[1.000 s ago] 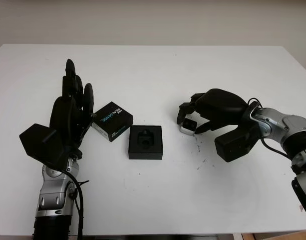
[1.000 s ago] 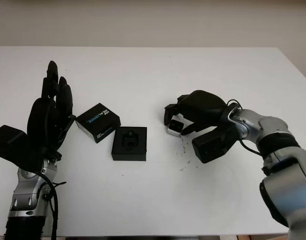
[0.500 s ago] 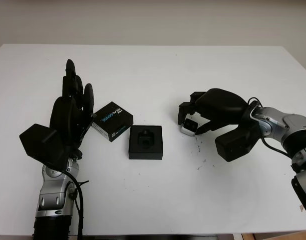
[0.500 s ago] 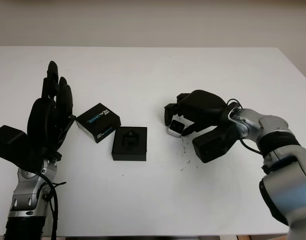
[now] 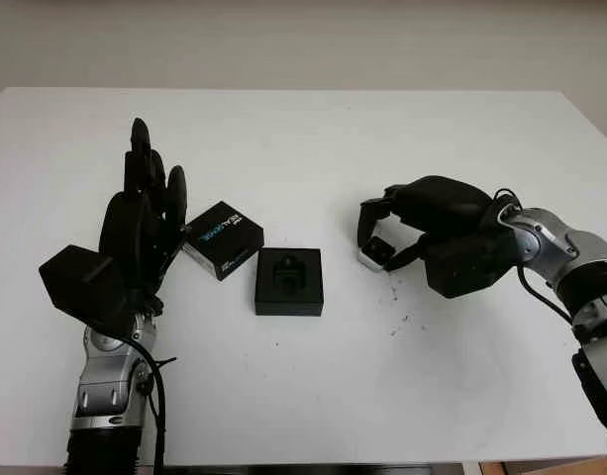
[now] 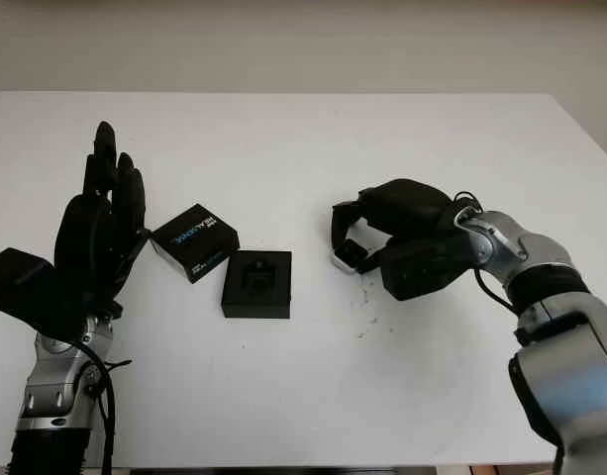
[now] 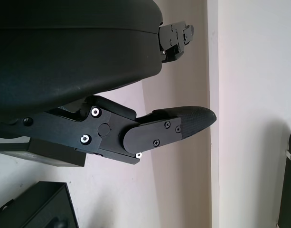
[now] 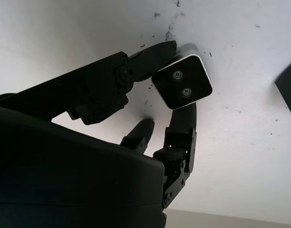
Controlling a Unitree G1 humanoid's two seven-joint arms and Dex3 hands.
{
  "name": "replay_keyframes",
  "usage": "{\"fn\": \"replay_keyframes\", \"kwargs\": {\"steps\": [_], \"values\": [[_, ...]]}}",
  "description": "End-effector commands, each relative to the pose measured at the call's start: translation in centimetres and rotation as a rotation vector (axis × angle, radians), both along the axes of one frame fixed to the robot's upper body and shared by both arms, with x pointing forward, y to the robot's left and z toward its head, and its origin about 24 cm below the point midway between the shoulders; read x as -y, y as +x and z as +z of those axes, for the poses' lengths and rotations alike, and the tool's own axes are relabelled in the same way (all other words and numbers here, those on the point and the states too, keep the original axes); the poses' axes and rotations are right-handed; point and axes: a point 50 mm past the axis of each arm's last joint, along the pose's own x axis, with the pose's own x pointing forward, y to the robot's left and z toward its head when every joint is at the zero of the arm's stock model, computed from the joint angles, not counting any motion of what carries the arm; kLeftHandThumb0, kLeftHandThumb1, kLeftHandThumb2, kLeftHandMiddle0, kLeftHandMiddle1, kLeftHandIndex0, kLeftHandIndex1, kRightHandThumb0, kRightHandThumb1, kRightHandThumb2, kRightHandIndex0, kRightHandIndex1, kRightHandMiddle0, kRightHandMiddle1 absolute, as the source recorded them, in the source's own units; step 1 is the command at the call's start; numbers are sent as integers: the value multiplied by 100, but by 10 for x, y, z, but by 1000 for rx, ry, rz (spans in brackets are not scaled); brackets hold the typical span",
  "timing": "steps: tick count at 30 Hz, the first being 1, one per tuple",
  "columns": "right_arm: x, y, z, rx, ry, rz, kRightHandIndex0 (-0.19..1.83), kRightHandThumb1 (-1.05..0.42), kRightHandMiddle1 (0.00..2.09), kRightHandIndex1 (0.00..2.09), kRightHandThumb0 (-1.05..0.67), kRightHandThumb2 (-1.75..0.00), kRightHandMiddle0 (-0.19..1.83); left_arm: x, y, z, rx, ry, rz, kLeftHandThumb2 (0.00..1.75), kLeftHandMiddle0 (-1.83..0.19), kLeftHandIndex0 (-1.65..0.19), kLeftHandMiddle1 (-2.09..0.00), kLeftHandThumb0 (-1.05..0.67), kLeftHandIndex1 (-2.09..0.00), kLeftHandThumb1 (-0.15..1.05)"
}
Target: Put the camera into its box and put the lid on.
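Lying on the white tabletop (image 5: 313,396), right of the open black box (image 5: 289,282): small camera (image 8: 182,88), silver-edged body, dark glossy face with two lenses. Pinched between fingers (image 8: 150,59) of right hand (image 5: 437,223), one either side, seemingly not yet lifted. Judged light, rigid, smooth-cased and slip-prone; lens face fragile, so best held by the metal edges. Lid (image 5: 222,239) beside box, printed. Left hand (image 5: 135,233) open, raised upright just left of the lid.
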Motion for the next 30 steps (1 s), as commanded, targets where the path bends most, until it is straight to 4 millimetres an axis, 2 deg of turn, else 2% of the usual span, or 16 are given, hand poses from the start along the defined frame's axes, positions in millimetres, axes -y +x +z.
{"fn": "replay_keyframes", "kwargs": {"steps": [1, 6, 9, 13, 24, 30], "values": [[-3, 1, 1, -18, 52, -12, 28, -92, 144, 59, -35, -5, 45, 0, -2, 3, 10, 1, 2, 58, 17, 17, -5, -56, -5, 105], [-2, 3, 0, -96, 122, -61, 23, -92, 155, 47, -34, -6, 38, -1, -2, 2, 5, 8, -2, 58, 18, 19, -5, -55, -4, 105], [0, 4, 1, -134, 155, -85, 25, -93, 155, 32, -35, -5, 37, 0, -2, 2, 4, 11, -1, 59, 18, 19, -5, -54, -5, 105], [1, 5, 1, -172, 222, -117, 24, -93, 156, 22, -35, -6, 37, -1, -2, 2, 1, 1, -2, 60, 18, 19, -5, -54, -4, 105], [3, 4, 4, -207, 377, -154, 26, -95, 153, 14, -36, -6, 35, -2, -2, 1, -7, 9, 1, 59, 18, 19, -5, -54, -4, 105], [1, 1, 2, -243, 574, -161, 26, -95, 155, 12, -38, -6, 34, -3, -3, 1, -12, -3, -1, 59, 18, 19, -5, -55, -4, 105]]}}
